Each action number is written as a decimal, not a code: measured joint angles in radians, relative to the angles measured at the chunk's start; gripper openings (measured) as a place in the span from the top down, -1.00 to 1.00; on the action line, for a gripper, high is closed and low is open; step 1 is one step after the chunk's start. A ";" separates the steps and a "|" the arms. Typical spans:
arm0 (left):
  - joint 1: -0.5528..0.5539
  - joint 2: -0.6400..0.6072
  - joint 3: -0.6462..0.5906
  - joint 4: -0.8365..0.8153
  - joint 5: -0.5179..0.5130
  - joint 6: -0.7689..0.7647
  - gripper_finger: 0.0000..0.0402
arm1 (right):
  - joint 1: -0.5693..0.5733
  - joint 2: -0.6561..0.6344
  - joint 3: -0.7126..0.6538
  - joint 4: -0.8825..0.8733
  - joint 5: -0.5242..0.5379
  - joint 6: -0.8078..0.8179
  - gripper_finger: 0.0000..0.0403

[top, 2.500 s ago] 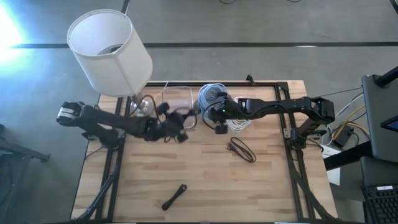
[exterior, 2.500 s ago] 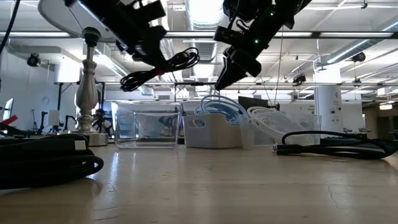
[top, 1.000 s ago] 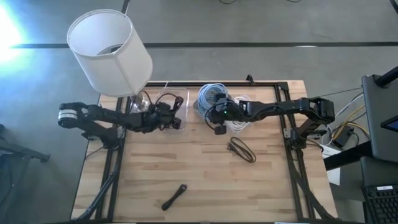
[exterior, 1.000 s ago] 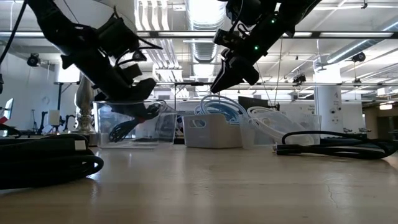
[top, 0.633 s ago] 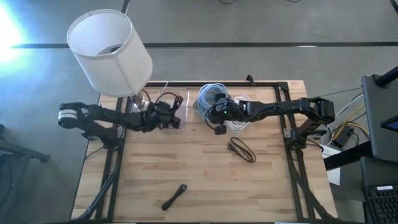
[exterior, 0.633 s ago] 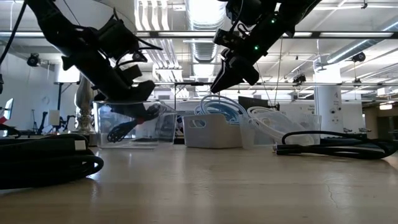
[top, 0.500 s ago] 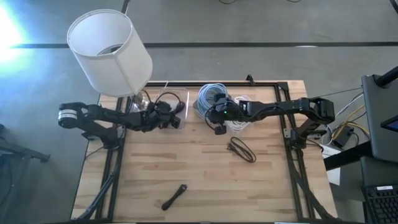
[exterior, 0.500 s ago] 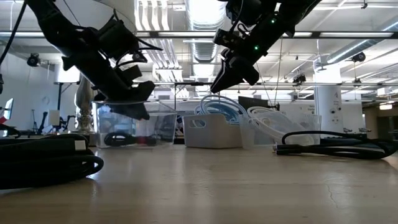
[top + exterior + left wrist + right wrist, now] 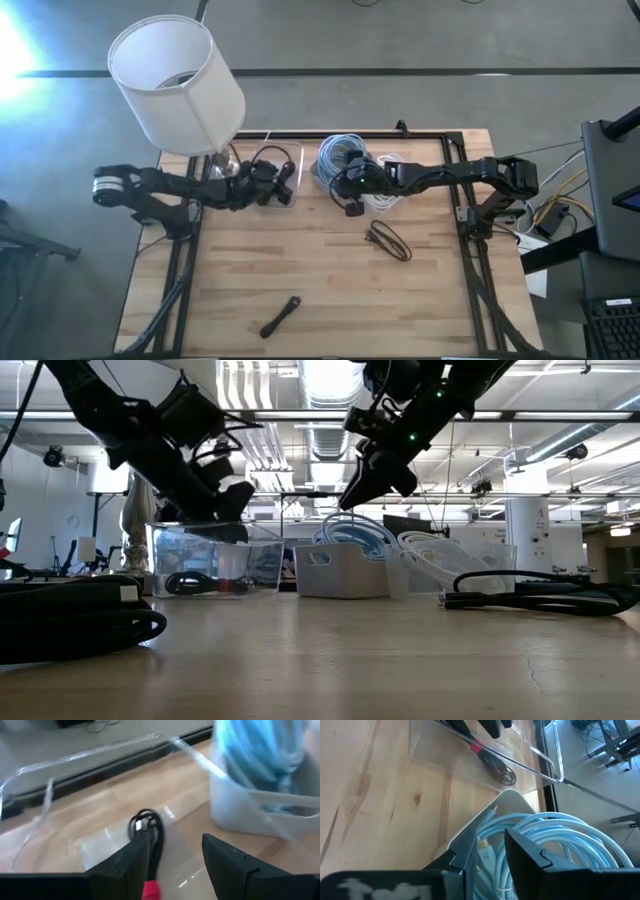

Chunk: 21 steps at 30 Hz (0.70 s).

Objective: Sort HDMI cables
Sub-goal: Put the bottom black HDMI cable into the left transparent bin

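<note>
From above I see my left gripper (image 9: 281, 190) over the clear tub (image 9: 292, 152) — a black bundle (image 9: 266, 160) inside. My right gripper (image 9: 353, 201) hovers beside the light blue coils (image 9: 340, 153); two black bundles (image 9: 388, 240) (image 9: 280, 316) lie on the table (image 9: 330, 300).

From my remote station I see a wooden table (image 9: 330, 290) on grey floor (image 9: 400, 100). A white-shaded lamp (image 9: 176, 85) stands at ten o'clock. Ceiling light strips (image 9: 320, 380) glow overhead; a monitor (image 9: 612, 190) sits at three o'clock.

Lab or workshop: exposed ceiling ducts (image 9: 330, 385), strip lights, benches with equipment behind wooden table (image 9: 350, 660).
</note>
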 joint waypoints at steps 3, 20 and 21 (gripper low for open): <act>0.000 -0.025 0.032 0.002 0.064 0.037 0.08 | 0.000 0.000 -0.004 -0.006 0.000 0.002 0.53; -0.115 -0.145 0.111 -0.059 0.433 0.092 0.09 | 0.000 0.000 -0.056 -0.006 -0.128 0.050 0.47; -0.119 -0.139 0.111 -0.059 0.432 0.091 0.09 | 0.000 0.000 -0.054 -0.005 -0.128 0.056 0.47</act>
